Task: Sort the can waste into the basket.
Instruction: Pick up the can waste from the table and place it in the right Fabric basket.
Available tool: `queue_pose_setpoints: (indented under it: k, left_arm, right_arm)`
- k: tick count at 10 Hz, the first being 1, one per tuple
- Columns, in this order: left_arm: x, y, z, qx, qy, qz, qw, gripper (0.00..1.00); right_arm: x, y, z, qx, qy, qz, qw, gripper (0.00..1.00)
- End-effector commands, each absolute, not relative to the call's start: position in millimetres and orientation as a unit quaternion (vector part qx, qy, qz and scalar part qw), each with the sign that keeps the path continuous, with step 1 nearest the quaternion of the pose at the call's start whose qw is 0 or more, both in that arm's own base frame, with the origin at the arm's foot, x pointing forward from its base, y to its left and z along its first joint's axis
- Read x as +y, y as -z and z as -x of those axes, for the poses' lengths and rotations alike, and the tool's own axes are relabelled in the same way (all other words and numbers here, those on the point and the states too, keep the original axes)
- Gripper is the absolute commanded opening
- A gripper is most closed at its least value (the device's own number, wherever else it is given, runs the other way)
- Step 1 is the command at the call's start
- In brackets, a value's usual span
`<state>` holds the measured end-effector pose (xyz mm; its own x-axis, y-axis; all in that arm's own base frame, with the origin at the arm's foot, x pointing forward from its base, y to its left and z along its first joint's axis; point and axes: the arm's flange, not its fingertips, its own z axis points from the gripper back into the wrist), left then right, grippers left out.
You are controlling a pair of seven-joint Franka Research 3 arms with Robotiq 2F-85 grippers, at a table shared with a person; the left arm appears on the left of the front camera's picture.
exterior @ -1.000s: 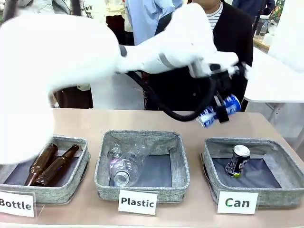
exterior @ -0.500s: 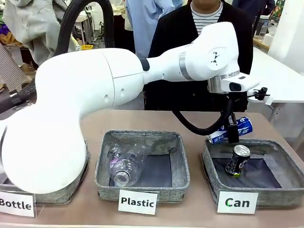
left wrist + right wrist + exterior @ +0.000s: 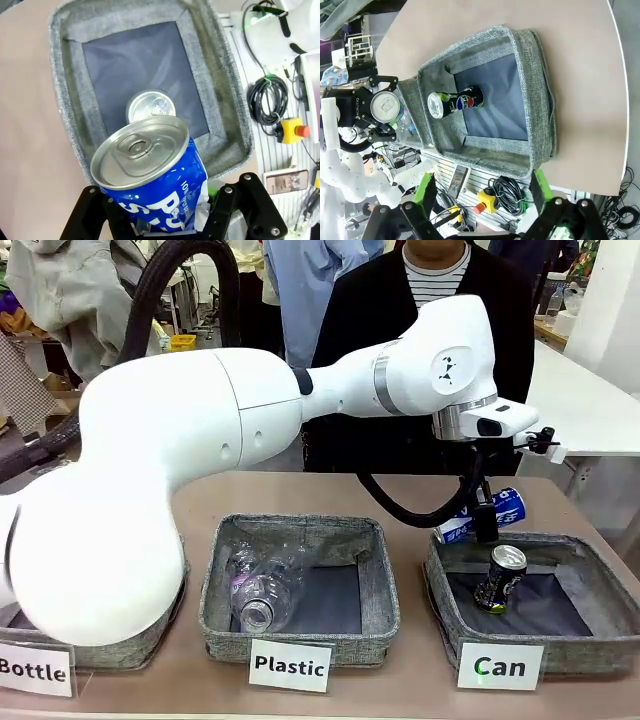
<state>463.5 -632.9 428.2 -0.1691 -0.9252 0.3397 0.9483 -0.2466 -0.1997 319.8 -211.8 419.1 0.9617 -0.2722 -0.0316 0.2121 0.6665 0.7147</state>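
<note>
The left pincer (image 3: pixel 487 523) is gripping the blue can (image 3: pixel 482 515) above the Can basket (image 3: pixel 452 585), where the black can (image 3: pixel 500 578) is standing; the right pincer (image 3: pixel 482 192) is gaping open.

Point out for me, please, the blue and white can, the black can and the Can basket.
blue and white can (image 3: pixel 150 150): left wrist view, on its silver top.
black can (image 3: pixel 499 583): front view, on its side wall.
Can basket (image 3: pixel 562 654): front view, on its near grey wall.
</note>
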Motion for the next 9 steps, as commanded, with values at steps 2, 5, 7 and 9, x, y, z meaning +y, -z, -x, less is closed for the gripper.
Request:
queue_pose_setpoints:
  k: [2, 5, 7, 9]
  left_arm:
    - [-633.7, -434.2, -447.0, -0.064, 0.792, 0.231, 0.561, 1.00]
    - [-631.9, -432.6, -439.8, -0.060, 0.798, 0.235, 0.552, 0.84]
    - [-631.3, -432.0, -441.3, -0.059, 0.794, 0.238, 0.556, 1.00]
    - [-631.3, -432.5, -442.1, -0.059, 0.793, 0.241, 0.556, 1.00]
  right_arm:
    - [-214.7, -422.9, -319.3, -0.037, 0.132, -0.373, 0.918, 1.00]
    - [-214.7, -422.9, -319.3, -0.037, 0.132, -0.373, 0.918, 1.00]
    - [-214.7, -422.9, -319.3, -0.037, 0.132, -0.373, 0.918, 1.00]
    - [-214.7, -422.9, -319.3, -0.037, 0.132, -0.373, 0.918, 1.00]
